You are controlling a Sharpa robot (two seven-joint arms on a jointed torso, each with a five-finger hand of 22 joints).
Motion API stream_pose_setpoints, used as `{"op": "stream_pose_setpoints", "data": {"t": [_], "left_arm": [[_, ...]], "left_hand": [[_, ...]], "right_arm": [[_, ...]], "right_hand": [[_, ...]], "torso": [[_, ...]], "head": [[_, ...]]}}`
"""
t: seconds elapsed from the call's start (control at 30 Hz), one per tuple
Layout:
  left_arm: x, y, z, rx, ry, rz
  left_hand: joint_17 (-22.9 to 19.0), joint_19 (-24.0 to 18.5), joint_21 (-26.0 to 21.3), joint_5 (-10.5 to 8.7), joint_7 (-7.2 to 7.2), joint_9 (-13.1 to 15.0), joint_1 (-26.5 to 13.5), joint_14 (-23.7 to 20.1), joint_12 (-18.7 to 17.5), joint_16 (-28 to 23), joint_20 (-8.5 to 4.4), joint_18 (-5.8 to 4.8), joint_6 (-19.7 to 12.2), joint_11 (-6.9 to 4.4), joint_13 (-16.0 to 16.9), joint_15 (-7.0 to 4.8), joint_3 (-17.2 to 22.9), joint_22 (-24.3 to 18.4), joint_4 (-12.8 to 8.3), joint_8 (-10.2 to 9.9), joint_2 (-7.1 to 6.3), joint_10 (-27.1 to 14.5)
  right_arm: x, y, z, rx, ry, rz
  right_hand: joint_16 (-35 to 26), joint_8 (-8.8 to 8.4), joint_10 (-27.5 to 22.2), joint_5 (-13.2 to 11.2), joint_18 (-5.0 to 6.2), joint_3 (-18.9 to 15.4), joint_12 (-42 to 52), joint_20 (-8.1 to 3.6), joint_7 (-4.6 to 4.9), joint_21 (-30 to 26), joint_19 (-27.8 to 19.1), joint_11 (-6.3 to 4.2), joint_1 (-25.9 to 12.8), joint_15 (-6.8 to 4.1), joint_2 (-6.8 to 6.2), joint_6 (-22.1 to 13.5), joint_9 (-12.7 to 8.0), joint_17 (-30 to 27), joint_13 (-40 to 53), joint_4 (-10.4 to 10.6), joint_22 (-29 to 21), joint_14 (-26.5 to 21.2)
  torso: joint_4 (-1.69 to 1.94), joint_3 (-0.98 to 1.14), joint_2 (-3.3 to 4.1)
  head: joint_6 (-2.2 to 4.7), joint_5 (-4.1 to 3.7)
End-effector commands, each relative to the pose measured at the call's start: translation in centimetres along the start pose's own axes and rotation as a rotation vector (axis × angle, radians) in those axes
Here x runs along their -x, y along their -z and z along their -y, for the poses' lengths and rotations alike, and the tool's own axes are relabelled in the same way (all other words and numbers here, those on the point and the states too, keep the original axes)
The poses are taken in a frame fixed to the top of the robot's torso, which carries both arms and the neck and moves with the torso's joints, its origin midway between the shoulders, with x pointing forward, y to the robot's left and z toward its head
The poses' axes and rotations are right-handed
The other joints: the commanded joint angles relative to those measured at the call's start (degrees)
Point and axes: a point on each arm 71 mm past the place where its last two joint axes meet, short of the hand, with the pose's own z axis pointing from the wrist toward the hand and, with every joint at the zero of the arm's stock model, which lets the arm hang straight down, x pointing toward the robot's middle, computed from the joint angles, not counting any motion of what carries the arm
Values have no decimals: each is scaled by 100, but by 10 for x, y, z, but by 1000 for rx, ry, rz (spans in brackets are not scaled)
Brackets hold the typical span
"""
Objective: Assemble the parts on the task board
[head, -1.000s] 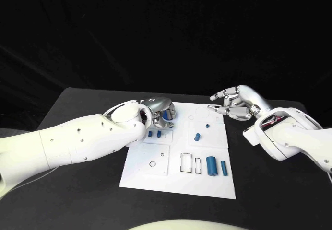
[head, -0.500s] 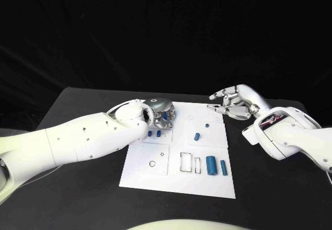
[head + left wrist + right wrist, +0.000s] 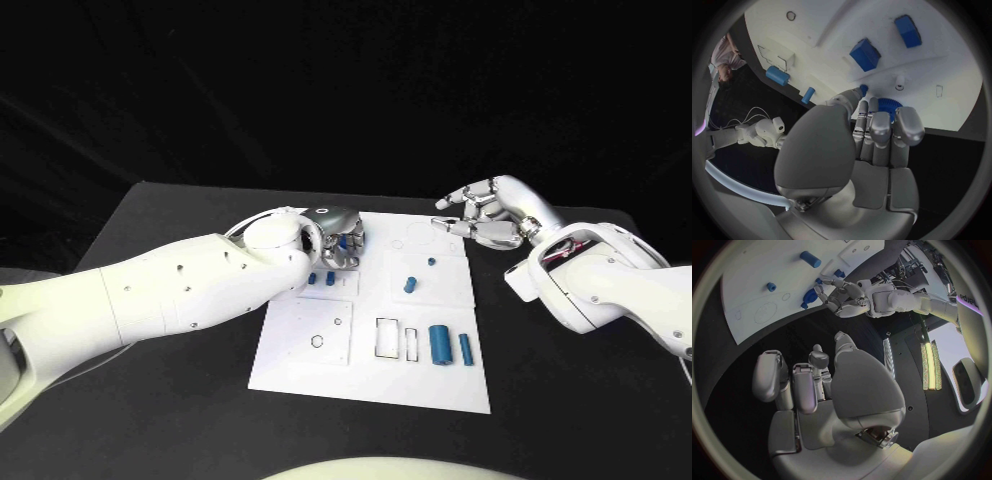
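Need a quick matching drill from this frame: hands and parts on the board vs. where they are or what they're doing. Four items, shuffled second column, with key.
Column one:
1. silver left hand
2. silver right hand
3. two blue cylinder parts, one thick and one thin
4. small blue oblong part

Column two:
A. lying side by side at the near right of the white task board
B. hovering off the board's far right corner, holding nothing
C. lying near the middle of the board
D. at the board's far left, fingers around a blue ridged round part

Pairs: 1-D, 2-B, 3-A, 4-C
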Motion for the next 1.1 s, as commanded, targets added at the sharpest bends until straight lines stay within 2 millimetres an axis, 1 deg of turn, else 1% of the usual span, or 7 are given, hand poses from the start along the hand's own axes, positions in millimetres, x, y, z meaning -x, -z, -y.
{"op": "stream_pose_setpoints", "data": {"t": [0.03, 0.43, 0.67, 0.9, 0.97, 1.1], "left_arm": [[-3, -1, 3, -13, 1, -38], [-5, -3, 5, -20, 11, -60], [-7, -5, 4, -11, 11, -72], [-9, -6, 3, -6, 12, -80], [-9, -7, 3, -6, 14, -80], [-9, -7, 3, -8, 18, -80]], "left_hand": [[36, 47, 51, 10, -6, -15, 45, 52, -50, 65, -8, -60, 68, 6, -21, 5, 50, 33, -12, -25, 0, 69], [177, 75, 143, 7, -7, -73, 58, 127, -179, 255, -16, -77, 155, -4, -100, -3, 164, 136, -96, -85, 18, 197], [221, 86, 178, 6, 14, -101, 46, 154, -242, 321, -14, -84, 176, 8, -133, 0, 206, 176, -126, -120, 34, 237], [267, 136, 277, 7, 17, -139, 97, 205, -346, 415, -21, -103, 284, -5, -173, -11, 324, 282, -245, -153, 128, 376], [259, 139, 294, 9, 8, -151, 161, 214, -387, 430, -34, -103, 343, -15, -183, -27, 406, 301, -332, -163, 170, 450], [295, 178, 369, 8, -11, -168, 208, 251, -459, 480, -57, -120, 435, -39, -196, -48, 508, 380, -455, -184, 200, 576]], "right_arm": [[-1, 0, -1, 14, 2, -1], [-1, 0, -2, 13, 2, -2], [-1, 0, -2, 14, 2, -2], [-1, 0, -2, 14, 2, -3], [-1, 0, -2, 15, 2, -2], [-1, 0, -2, 15, 1, -2]], "right_hand": [[-27, 27, -6, 38, 119, -25, -38, -5, -25, -25, -22, -10, -18, -31, 23, -5, -6, 75, -5, -2, 291, 238], [-38, 30, 6, 44, 121, -25, -35, -5, -26, -38, -27, -11, -16, -32, 26, -4, -5, 62, -2, -3, 285, 235], [-38, 30, 6, 44, 121, -25, -35, -5, -26, -38, -27, -11, -16, -32, 26, -4, -5, 62, -2, -3, 285, 235], [-38, 30, 6, 44, 121, -25, -35, -5, -26, -38, -27, -11, -16, -32, 26, -4, -5, 62, -2, -3, 285, 235], [-38, 30, 6, 44, 121, -25, -35, -5, -26, -38, -27, -11, -16, -32, 26, -4, -5, 62, -2, -3, 285, 235], [-38, 30, 6, 44, 121, -25, -35, -5, -26, -38, -27, -11, -16, -32, 26, -4, -5, 62, -2, -3, 285, 235]], "torso": [[-4, -1, 6], [5, 2, 0], [-2, 3, -2], [3, 2, -4], [3, 4, -4], [2, 3, -4]], "head": [[-4, 5], [-17, -10], [-20, -10], [-21, -16], [-22, -17], [-20, -18]]}}
